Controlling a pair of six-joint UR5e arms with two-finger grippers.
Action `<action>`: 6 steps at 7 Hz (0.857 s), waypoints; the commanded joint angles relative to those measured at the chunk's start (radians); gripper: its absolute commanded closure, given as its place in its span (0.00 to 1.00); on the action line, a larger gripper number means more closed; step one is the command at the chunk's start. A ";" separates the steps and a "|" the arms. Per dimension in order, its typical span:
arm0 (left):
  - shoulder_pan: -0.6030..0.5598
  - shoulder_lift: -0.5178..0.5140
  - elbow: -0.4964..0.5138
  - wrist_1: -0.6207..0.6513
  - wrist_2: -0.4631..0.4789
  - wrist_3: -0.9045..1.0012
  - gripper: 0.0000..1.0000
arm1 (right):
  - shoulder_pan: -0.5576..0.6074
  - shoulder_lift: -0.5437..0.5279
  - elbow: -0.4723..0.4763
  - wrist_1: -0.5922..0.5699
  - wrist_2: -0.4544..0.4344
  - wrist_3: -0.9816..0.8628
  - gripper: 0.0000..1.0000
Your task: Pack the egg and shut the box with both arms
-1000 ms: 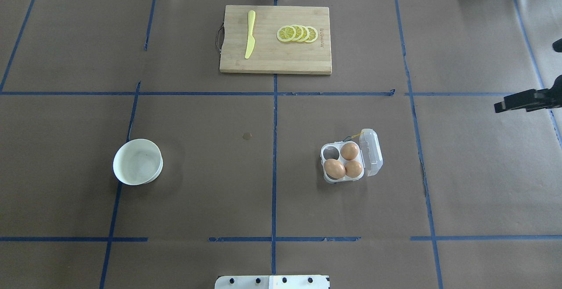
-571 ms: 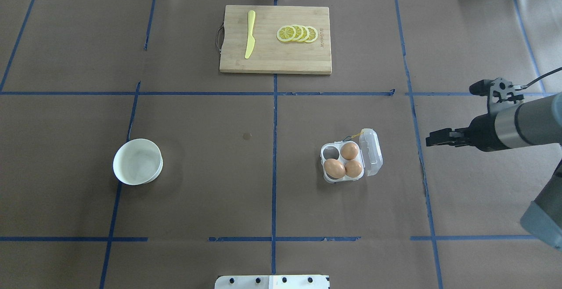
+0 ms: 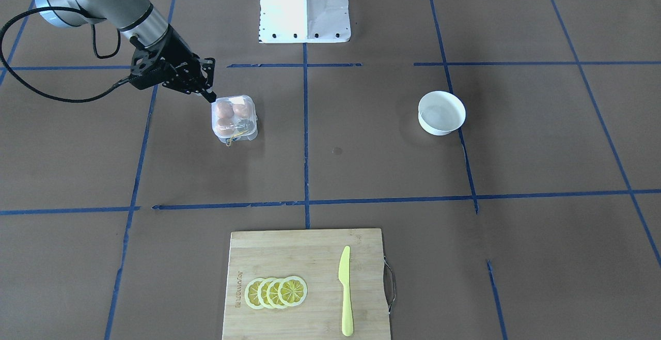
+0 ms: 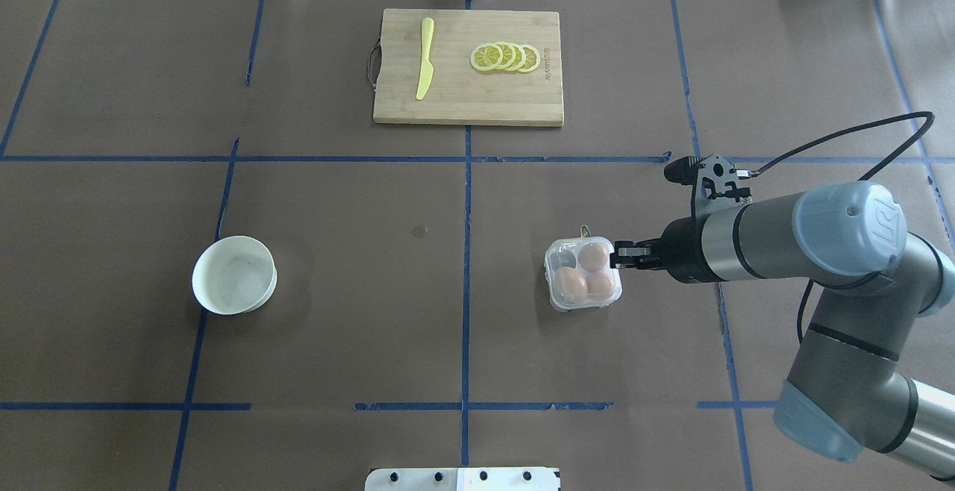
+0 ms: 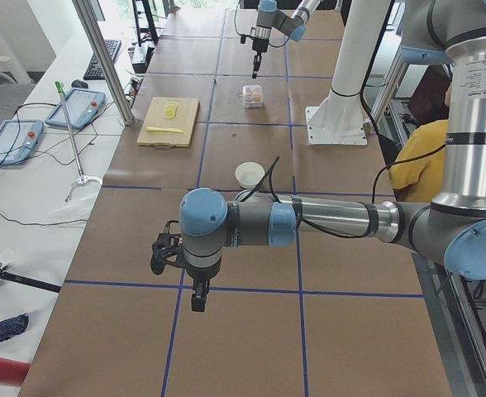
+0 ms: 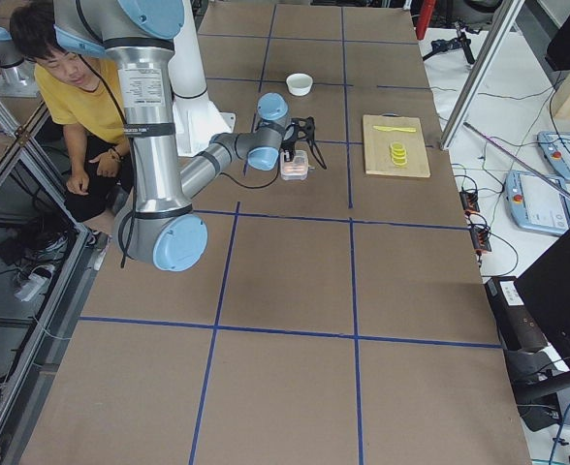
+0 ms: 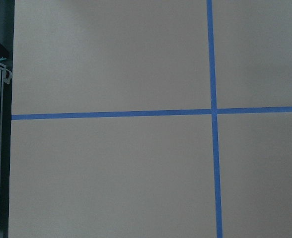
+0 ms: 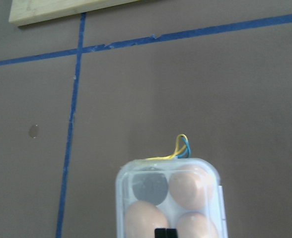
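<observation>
Because the box (image 4: 583,274) lies on the counter (image 4: 373,327) just left of the right tool (image 4: 618,256), whose fingers (image 8: 160,233) are pressed together at its lidded edge, you would push leftward; the left tool (image 5: 196,298) hangs well apart, and I cannot tell its state

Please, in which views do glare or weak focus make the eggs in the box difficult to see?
Exterior front-facing: the clear box looks milky, the eggs hazy, and the white pedestal is almost overexposed. Right wrist-mounted: the eggs are soft, slightly out of focus. Overhead exterior: they are sharp, with little glare.
</observation>
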 commanded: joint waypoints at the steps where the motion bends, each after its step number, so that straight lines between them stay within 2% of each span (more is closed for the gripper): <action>1: 0.009 -0.001 0.001 0.000 0.000 0.003 0.00 | 0.048 0.032 0.008 -0.182 0.008 0.010 1.00; 2: 0.012 -0.001 0.002 0.000 0.000 0.003 0.00 | 0.076 0.032 0.012 -0.296 0.003 -0.048 1.00; 3: 0.012 -0.001 0.002 0.000 0.000 0.004 0.00 | 0.118 0.023 0.014 -0.362 0.002 -0.229 1.00; 4: 0.014 -0.001 0.002 0.000 0.000 0.004 0.00 | 0.154 -0.019 0.015 -0.377 0.009 -0.296 0.95; 5: 0.017 -0.001 0.004 0.000 0.000 0.004 0.00 | 0.210 -0.053 0.014 -0.377 0.015 -0.338 0.27; 6: 0.021 0.001 0.004 0.000 0.000 0.004 0.00 | 0.265 -0.084 0.005 -0.383 0.018 -0.493 0.00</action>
